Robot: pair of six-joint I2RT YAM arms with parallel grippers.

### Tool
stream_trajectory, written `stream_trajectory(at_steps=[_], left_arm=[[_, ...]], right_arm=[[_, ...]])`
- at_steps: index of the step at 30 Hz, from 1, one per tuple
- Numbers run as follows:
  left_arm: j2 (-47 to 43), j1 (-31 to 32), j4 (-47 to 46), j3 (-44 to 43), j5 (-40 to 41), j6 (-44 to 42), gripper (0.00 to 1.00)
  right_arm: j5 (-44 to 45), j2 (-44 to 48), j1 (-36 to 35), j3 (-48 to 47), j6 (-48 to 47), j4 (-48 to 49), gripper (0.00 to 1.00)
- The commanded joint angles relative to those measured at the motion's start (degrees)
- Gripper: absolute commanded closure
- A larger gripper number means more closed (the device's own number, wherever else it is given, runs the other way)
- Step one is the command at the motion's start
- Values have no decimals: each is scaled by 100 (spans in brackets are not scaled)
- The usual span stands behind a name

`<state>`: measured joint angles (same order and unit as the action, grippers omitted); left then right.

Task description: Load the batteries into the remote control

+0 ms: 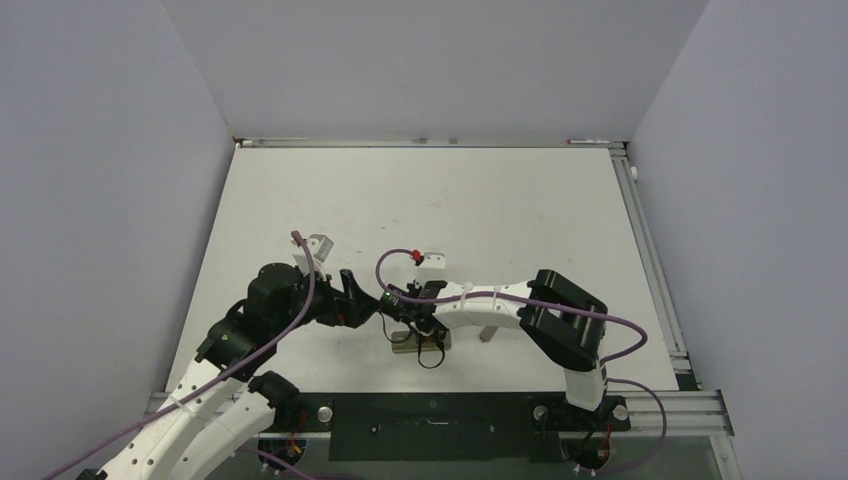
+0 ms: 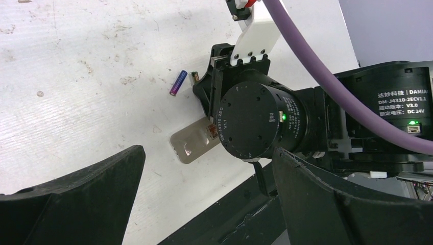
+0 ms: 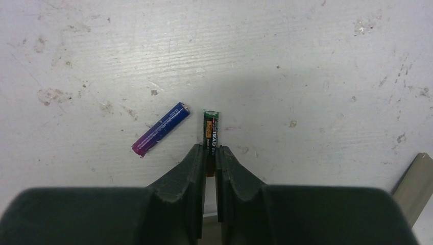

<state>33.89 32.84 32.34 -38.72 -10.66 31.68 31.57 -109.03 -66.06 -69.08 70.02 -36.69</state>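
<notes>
Two batteries lie side by side on the white table. The purple-blue one point(image 3: 160, 129) lies loose and slanted. The dark green and gold one point(image 3: 210, 125) points straight away from my right gripper point(image 3: 208, 153), which is shut on its near end. Both batteries also show in the left wrist view, the purple-blue one point(image 2: 178, 82) and the dark one point(image 2: 194, 77) beside the right gripper's wrist. The remote control point(image 2: 191, 144) lies back-up with its recess showing, partly under the right wrist. My left gripper point(image 2: 207, 153) hangs open above the table just left of the remote, holding nothing.
A small beige piece point(image 1: 487, 333) lies on the table beside the right forearm. A beige edge point(image 3: 416, 181) shows at the right of the right wrist view. The black strip point(image 2: 255, 214) marks the table's near edge. The right arm's purple cable loops over the middle.
</notes>
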Motion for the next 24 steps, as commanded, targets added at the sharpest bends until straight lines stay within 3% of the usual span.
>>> stream_trajectory(at_steps=[1, 15, 24], left_arm=[[60, -56, -268, -12, 76, -40, 7], [202, -102, -172, -49, 308, -10, 7], [156, -102, -141, -66, 386, 9, 7]], right_arm=[[-353, 302, -32, 220, -753, 465, 91], [-461, 1152, 117, 377, -1995, 473, 91], [-985, 1884, 257, 781, -3018, 858, 91]])
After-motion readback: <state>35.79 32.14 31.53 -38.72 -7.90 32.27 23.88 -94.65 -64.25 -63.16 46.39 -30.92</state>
